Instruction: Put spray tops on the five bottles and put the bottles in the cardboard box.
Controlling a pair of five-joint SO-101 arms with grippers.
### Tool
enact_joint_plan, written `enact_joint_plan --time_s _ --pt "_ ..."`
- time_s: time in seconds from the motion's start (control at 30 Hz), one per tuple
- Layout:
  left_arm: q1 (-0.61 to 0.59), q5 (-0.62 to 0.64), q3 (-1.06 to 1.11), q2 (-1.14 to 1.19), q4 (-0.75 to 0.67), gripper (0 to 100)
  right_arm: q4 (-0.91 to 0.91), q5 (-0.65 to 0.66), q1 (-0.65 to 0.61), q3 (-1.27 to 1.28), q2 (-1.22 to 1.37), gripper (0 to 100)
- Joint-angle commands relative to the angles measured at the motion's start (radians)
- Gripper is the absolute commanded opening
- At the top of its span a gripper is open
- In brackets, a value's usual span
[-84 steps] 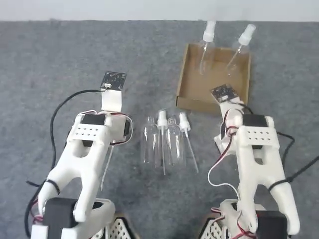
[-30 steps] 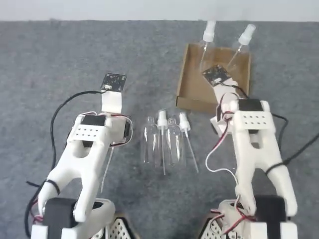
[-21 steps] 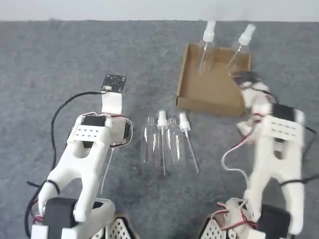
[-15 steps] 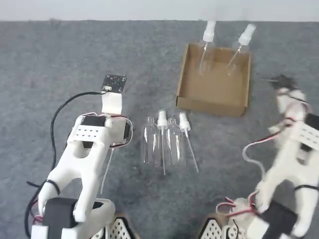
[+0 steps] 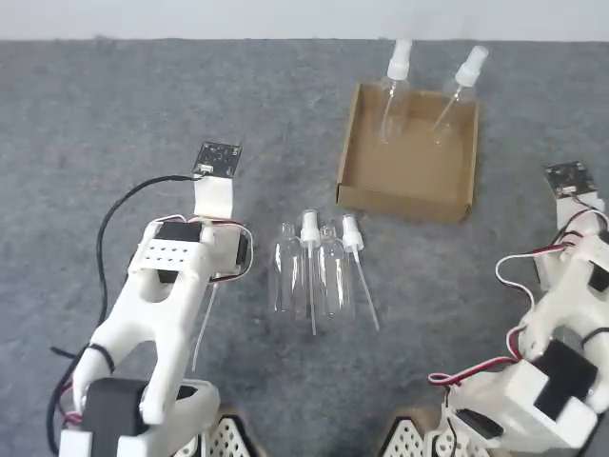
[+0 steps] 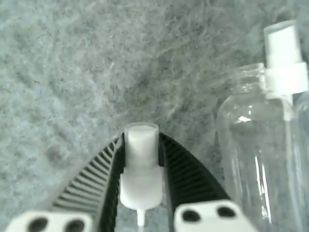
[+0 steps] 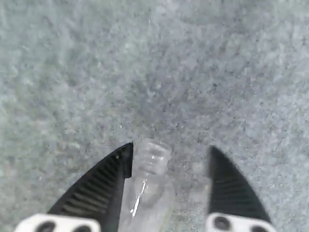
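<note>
Left gripper (image 6: pixel 140 137) clamped on a spray top (image 6: pixel 140 169), its tube cut off by the frame, open-necked bottle (image 6: pixel 246 140) just beside, right gripper (image 7: pixel 170 147) around an uncapped bottle (image 7: pixel 149 166), body cut off, grip impossible to judge, cardboard box (image 5: pixel 400 202) holding two capped bottles (image 5: pixel 392 95).

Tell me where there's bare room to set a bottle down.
Widest: the mat beyond the left arm, left of the cardboard box. Also the strip between the loose bottles and the right arm, and the box's near half. Crowded: the loose bottles and spray tops at centre, and the box's far wall, where two capped bottles lean.
</note>
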Motion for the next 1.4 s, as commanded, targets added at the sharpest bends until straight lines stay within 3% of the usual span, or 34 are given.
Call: enact_joint_plan --time_s 0.0,0.23,0.8,1.13,1.27,1.37 --pt "-0.005 0.008 -0.005 -0.058 -0.020 1 0.094 -0.063 -0.021 -0.126 -0.059 25.1" --pt "-0.005 0.005 -0.005 -0.058 -0.020 1 0.443 -0.138 -0.027 -0.269 -0.116 25.0" --pt "-0.005 0.003 -0.007 -0.058 -0.020 1 0.288 -0.109 0.044 -0.206 0.150 24.0" --pt "-0.005 0.006 -0.007 -0.058 -0.020 1 0.295 -0.109 0.041 -0.232 0.120 1.3" --pt "-0.006 0.006 -0.021 -0.060 -0.018 1 0.349 -0.120 -0.024 -0.270 -0.015 0.6" --pt "-0.008 0.008 -0.062 -0.074 -0.012 1 0.400 -0.141 -0.148 -0.262 -0.183 0.6"
